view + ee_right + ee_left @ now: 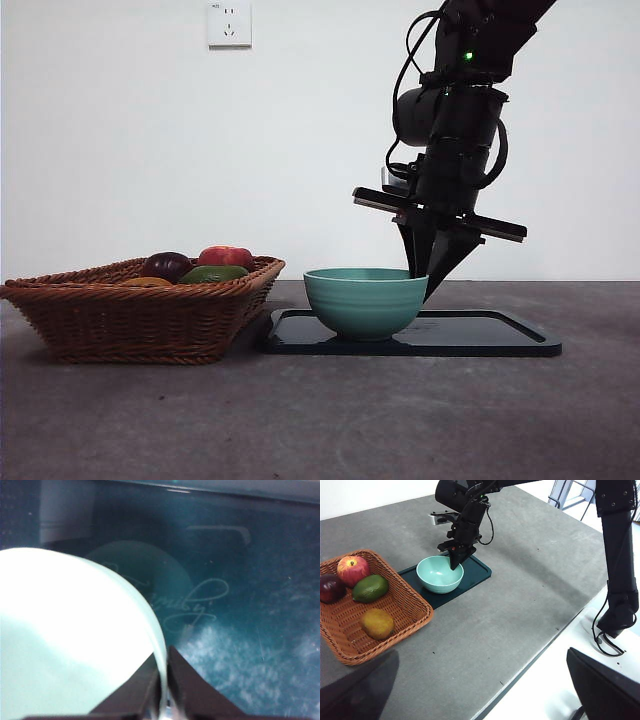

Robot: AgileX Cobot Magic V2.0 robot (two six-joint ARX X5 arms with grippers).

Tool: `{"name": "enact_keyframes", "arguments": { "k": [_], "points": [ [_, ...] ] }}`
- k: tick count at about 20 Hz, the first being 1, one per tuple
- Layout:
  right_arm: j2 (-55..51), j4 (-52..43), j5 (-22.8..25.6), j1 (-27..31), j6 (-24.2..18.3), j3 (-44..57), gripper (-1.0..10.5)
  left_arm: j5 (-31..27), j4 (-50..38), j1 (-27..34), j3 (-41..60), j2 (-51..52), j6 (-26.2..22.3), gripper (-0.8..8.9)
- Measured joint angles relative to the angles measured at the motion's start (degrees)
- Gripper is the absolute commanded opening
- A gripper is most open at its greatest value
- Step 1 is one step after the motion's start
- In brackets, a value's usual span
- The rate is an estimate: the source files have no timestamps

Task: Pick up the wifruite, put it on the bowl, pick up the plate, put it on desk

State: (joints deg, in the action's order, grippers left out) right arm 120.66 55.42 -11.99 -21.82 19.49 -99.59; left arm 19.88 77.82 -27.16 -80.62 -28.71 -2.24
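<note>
The wifruite (377, 622), a dull orange-brown fruit, lies in the wicker basket (405, 605); in the front view only its top (145, 282) peeks over the rim. The teal bowl (365, 300) (439, 572) stands on the dark plate (480, 335) (475, 572), a flat tray on the desk (400, 420). My right gripper (425, 285) (455, 562) (162, 680) reaches down at the bowl's right rim, its jaws shut on the rim (155, 630), one inside and one outside. My left gripper (480, 680) hangs high above the desk's near side, jaws wide apart and holding nothing.
The basket (130, 320) to the left of the plate also holds a red apple (352, 570), a green fruit (370, 587) and a dark purple fruit (330, 587). The desk's edge (545, 650) runs past the plate, with the right arm's base (615, 625) beyond it.
</note>
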Motion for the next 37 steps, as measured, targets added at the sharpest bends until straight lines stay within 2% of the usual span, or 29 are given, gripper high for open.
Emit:
{"name": "enact_keyframes", "arguments": {
  "k": [3,6,9,12,14,17,21,29,35,36,37],
  "points": [
    [-1.22,4.31,0.11,0.15,-2.43,-1.75,0.1,0.00,0.00,0.00,0.00,0.00,0.00,6.26],
    [-7.02,10.12,0.22,0.09,-5.27,-2.16,0.1,0.00,0.00,0.00,0.00,0.00,0.20,6.26],
    [-10.49,13.09,0.39,-2.10,-7.17,-1.38,0.1,0.00,0.26,0.00,0.00,0.00,0.20,6.25],
    [-17.38,12.33,1.05,-6.05,-8.46,5.20,0.1,0.02,0.35,0.00,0.00,0.00,0.20,6.26],
    [-22.45,8.68,1.62,-8.00,-8.81,13.11,0.1,0.02,0.39,0.00,0.00,0.00,0.20,6.26],
    [-29.77,4.22,1.29,-9.79,-8.79,25.75,0.1,0.02,0.37,0.00,0.00,0.00,0.20,6.25],
    [-34.16,0.04,1.70,-11.63,-8.52,35.10,0.1,0.00,0.37,0.00,0.00,0.00,0.20,6.26],
    [-34.10,-12.33,3.23,-15.34,-2.75,44.48,0.1,0.02,0.48,0.00,0.00,0.00,0.20,6.26],
    [-34.03,-13.53,4.35,-15.52,-1.20,45.53,0.1,0.00,0.74,0.00,0.00,0.00,0.20,6.26],
    [-34.03,-13.53,4.35,-15.52,-1.18,45.53,0.8,0.00,0.94,0.00,0.00,0.00,0.20,6.26],
    [-34.03,-13.55,4.52,-15.52,-1.20,45.53,2.0,0.00,1.05,0.00,0.00,0.00,0.20,6.26]
  ]
}}
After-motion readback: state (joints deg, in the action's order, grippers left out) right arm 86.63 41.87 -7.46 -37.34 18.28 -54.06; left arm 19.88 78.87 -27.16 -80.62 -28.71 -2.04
